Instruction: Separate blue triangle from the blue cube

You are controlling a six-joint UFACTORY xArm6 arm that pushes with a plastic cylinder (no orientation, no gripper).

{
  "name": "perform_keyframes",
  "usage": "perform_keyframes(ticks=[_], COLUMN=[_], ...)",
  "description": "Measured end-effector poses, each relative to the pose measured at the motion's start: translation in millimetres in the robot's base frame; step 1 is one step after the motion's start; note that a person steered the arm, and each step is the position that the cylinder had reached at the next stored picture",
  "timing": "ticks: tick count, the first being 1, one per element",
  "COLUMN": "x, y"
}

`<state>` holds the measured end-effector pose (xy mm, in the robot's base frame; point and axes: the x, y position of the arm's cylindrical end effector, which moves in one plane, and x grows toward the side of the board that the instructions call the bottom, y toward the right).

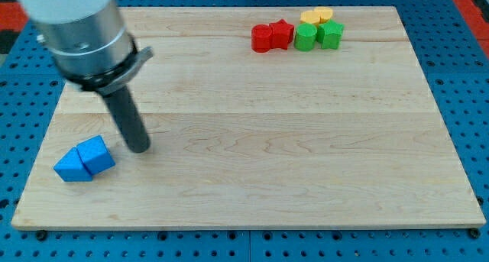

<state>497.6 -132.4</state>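
Note:
The blue triangle (70, 167) and the blue cube (97, 155) lie touching each other near the board's lower left corner, the triangle on the left, the cube on the right. My tip (139, 149) rests on the board just right of the blue cube, a small gap away from it. The dark rod rises up and left to the grey arm body at the view's top left.
At the view's top right sits a cluster: a red cylinder (262, 38), a red star (281, 34), a green cylinder (306, 37), a green star (331, 34) and yellow blocks (316, 16). The wooden board (252, 193) lies on a blue pegboard.

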Motion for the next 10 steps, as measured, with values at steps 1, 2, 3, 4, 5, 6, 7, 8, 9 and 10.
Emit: perform_keyframes(ticks=[1, 2, 3, 4, 5, 6, 7, 8, 9, 10], x=[-39, -63, -74, -77, -41, 9, 16, 32, 59, 64], y=[77, 120, 170, 86, -24, -128, -171, -172, -172, -168])
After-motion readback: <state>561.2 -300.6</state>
